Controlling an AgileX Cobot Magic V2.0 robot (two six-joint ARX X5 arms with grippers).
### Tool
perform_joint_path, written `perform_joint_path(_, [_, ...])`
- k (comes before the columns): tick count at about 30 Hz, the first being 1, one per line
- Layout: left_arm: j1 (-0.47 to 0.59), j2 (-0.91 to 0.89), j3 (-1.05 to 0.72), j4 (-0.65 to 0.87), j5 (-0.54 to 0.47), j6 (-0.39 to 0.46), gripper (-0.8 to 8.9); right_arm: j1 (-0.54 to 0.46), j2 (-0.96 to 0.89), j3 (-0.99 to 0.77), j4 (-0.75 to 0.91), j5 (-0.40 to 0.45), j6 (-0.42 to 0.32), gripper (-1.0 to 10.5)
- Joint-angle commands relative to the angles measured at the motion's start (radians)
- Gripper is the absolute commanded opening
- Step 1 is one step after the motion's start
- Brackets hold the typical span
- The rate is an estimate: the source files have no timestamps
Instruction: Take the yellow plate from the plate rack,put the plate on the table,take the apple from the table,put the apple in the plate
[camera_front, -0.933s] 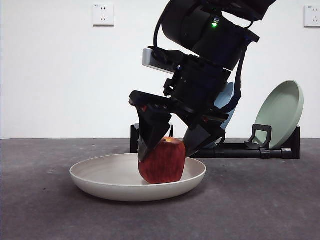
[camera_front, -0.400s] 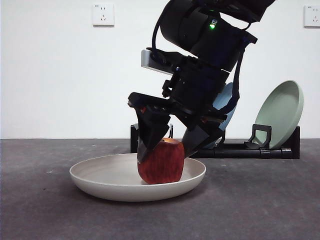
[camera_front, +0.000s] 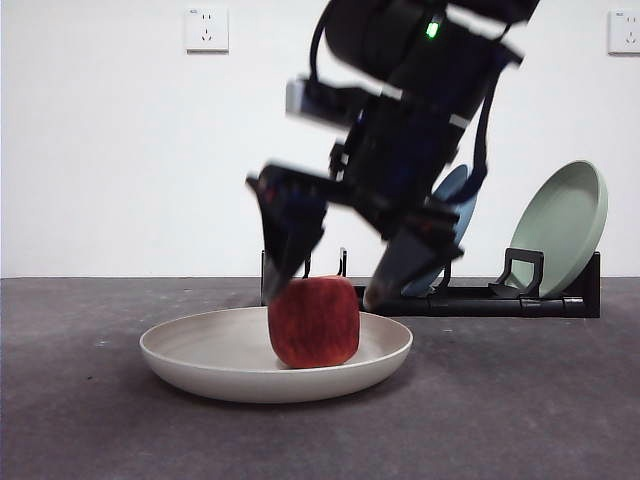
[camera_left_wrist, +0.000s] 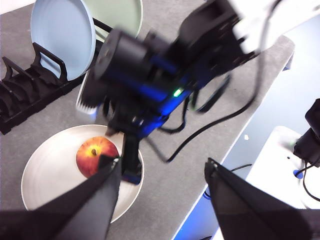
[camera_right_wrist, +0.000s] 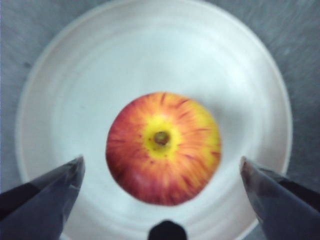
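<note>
The red apple (camera_front: 314, 322) stands upright in the middle of the cream yellow plate (camera_front: 180, 360), which lies flat on the dark grey table (camera_front: 80, 420). My right gripper (camera_front: 323, 297) hangs just above the apple, open, one jaw on each side and clear of it. In the right wrist view the apple (camera_right_wrist: 162, 147) sits centred on the plate (camera_right_wrist: 150, 50) between the open jaws of that gripper (camera_right_wrist: 161, 162). My left gripper (camera_left_wrist: 162, 162) is open and empty, high above the table; its view shows the apple (camera_left_wrist: 94, 156), the plate (camera_left_wrist: 45, 175) and the right arm (camera_left_wrist: 150, 75).
The black plate rack (camera_front: 500, 300) stands behind the plate at the back right. It holds a blue plate (camera_front: 452, 200) and a pale green plate (camera_front: 560, 225). The table's edge (camera_left_wrist: 240, 130) lies beyond the plate in the left wrist view.
My right gripper has opened and let go of the apple, then risen slightly. The apple now rests free in the plate, shifted a little to the left.
</note>
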Motion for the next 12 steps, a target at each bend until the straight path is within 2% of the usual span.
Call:
perform_joint_path(1, [-0.003,0.0,0.002,-0.008,-0.006,0.003,2.83,0.002,-0.084,-0.008,-0.041,0.002,-0.003,5.7])
perform_joint_path(5, [-0.003,0.0,0.002,-0.029,-0.006,0.005,2.83,0.003,-0.222,-0.008,-0.177,-0.002,-0.003,5.7])
perform_joint_path(12, [-0.003,0.0,0.002,-0.085,-0.005,0.006,2.83,0.003,-0.513,-0.008,-0.512,-0.009,-0.003,5.6])
